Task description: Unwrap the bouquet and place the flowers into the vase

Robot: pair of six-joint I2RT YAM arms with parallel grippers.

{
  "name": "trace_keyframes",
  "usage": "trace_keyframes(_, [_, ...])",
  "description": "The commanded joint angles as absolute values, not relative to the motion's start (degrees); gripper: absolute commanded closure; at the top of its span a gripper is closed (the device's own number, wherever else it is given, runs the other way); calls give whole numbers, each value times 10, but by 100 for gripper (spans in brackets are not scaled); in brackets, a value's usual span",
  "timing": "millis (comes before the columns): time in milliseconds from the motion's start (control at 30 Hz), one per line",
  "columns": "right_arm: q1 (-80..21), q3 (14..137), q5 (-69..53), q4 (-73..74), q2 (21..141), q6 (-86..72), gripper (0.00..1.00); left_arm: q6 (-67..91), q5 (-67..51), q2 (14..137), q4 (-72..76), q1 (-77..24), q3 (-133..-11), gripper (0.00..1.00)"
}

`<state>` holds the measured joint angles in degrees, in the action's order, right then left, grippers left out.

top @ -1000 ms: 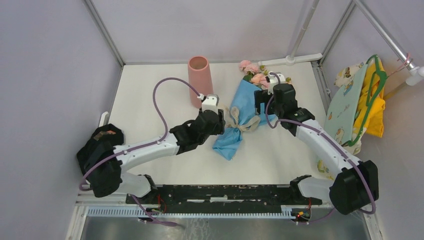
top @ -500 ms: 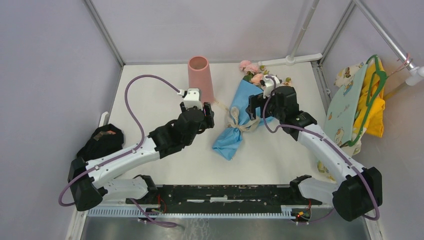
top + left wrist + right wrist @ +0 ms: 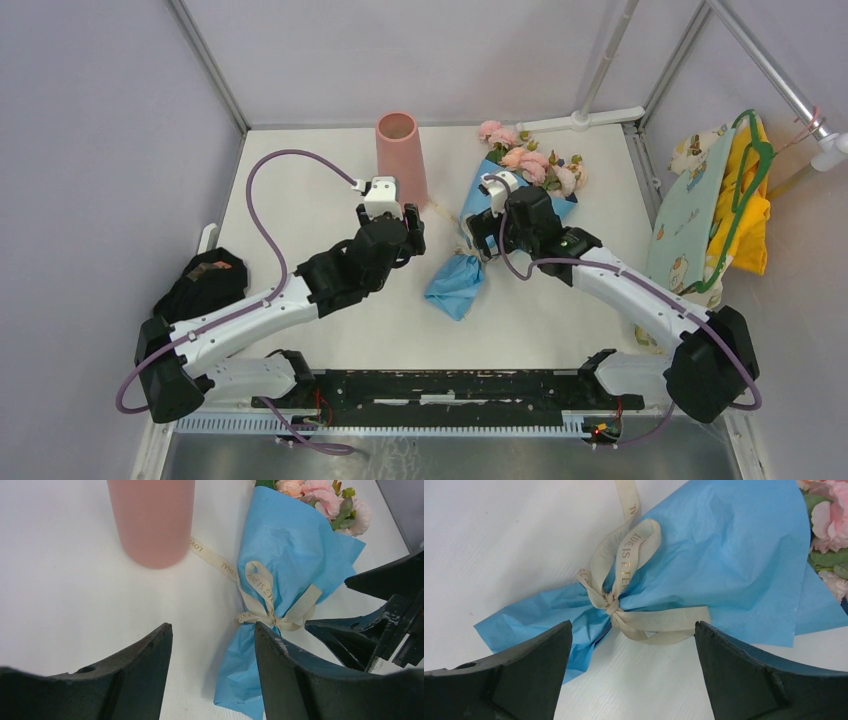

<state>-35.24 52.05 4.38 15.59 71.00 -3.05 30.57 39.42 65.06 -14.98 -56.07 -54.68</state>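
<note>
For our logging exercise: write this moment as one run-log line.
bouquet: wrapped, lying flat | ribbon: tied | vase: upright, nothing poking out | left claw: open, empty | right claw: open, above ribbon knot

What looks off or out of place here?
Nothing is spilled or damaged. One oddity: a long ribbon tail lies stretched from the bow on the bouquet to the foot of the upright vase, while the bow is still tied. The bouquet lies wrapped, on its side.

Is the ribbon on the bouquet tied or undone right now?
Tied. The cream ribbon is knotted in a bow around the blue paper, loops intact, with one tail trailing toward the vase.
</note>
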Motion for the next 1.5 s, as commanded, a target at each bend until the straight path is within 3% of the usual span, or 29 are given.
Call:
trace_keyframes(0, [-359, 535, 42, 142, 716, -21, 2, 306, 420, 633, -137, -563, -543, 32])
trace_keyframes(333, [-373, 535, 17, 107, 802, -31, 12, 312, 407, 648, -111, -562, -521, 31])
trace_keyframes(667, [-372, 656, 98, 117, 932, -21, 28, 328, 369, 669, -70, -562, -483, 30])
trace_keyframes(867, [-373, 674, 92, 121, 949, -22, 34, 335, 361, 685, -60, -562, -477, 30])
trace_keyframes(1100, [-390, 651, 52, 137, 919, -22, 49, 333, 391, 657, -83, -563, -480, 30])
trace_keyframes(1467, [-454, 611, 82, 157, 904, -8, 48, 337, 448, 600, -130, -562, -484, 28])
